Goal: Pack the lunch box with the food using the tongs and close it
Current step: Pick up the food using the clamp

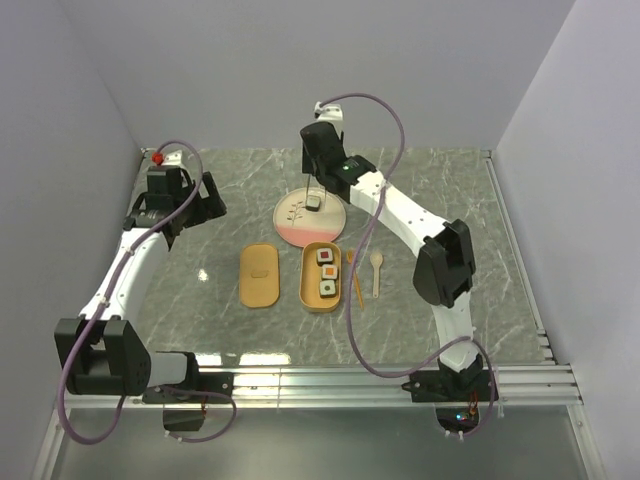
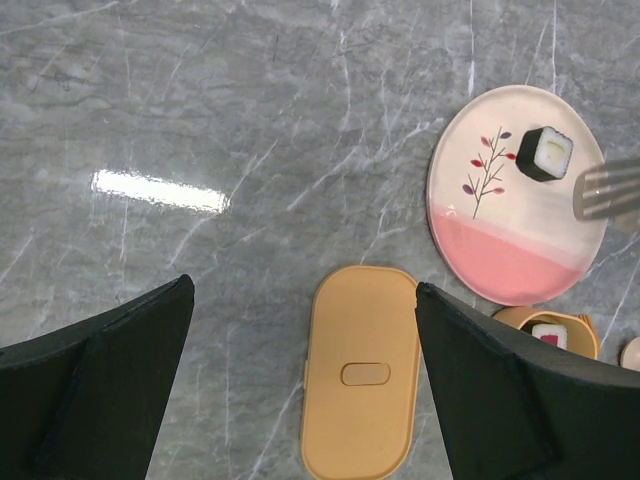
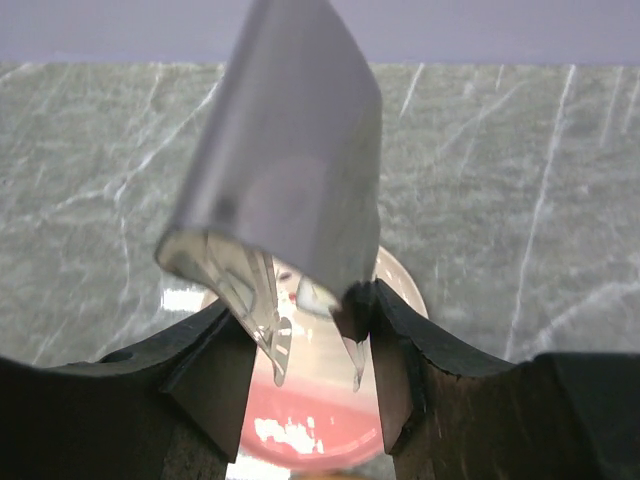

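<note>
The tan-orange lunch box [image 1: 305,285] lies open mid-table with three sushi rolls [image 1: 327,272] in a row inside. Its flat lid [image 1: 259,275] rests just to its left. One more roll [image 1: 314,203] sits on the pink-and-cream plate [image 1: 296,232] behind the box. My right gripper [image 1: 318,176] hangs over the plate, shut on the tongs [image 1: 315,190], which point down at that roll. In the right wrist view the tongs [image 3: 285,170] have their two tips apart above the plate [image 3: 320,430]. My left gripper [image 2: 304,290] is open and empty, behind and to the left of the lid [image 2: 362,370].
An orange spoon [image 1: 354,280] and a beige spoon [image 1: 376,270] lie right of the box. Grey walls enclose the table on the left, back and right. A metal rail [image 1: 400,380] runs along the near edge.
</note>
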Robot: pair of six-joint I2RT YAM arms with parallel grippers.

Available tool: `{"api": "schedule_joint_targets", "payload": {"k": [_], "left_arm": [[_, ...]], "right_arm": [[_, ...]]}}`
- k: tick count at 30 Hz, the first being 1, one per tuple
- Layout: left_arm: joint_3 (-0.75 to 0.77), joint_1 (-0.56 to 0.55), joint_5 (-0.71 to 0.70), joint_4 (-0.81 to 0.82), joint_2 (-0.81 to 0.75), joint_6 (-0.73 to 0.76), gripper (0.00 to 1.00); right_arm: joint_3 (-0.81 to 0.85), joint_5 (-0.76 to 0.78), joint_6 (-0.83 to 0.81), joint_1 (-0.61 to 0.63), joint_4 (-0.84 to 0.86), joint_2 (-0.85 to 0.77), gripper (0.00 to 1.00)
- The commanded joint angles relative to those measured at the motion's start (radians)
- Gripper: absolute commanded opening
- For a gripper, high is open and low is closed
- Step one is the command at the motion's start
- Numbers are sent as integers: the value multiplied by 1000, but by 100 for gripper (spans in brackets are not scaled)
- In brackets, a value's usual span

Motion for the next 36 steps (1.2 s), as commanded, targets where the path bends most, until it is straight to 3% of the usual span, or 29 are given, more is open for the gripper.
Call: {"api": "schedule_joint_targets", "payload": {"k": [1,9,36], "left_arm": [[56,-2,6,42,35,18,100],[95,-1,14,42,105,23,99],[103,13,32,48,152,23,99]], "right_arm": [[124,-16,-12,-23,30,57,53],[254,-39,-9,-61,25,171,53],[258,-68,-8,-67,34,266,53]]}}
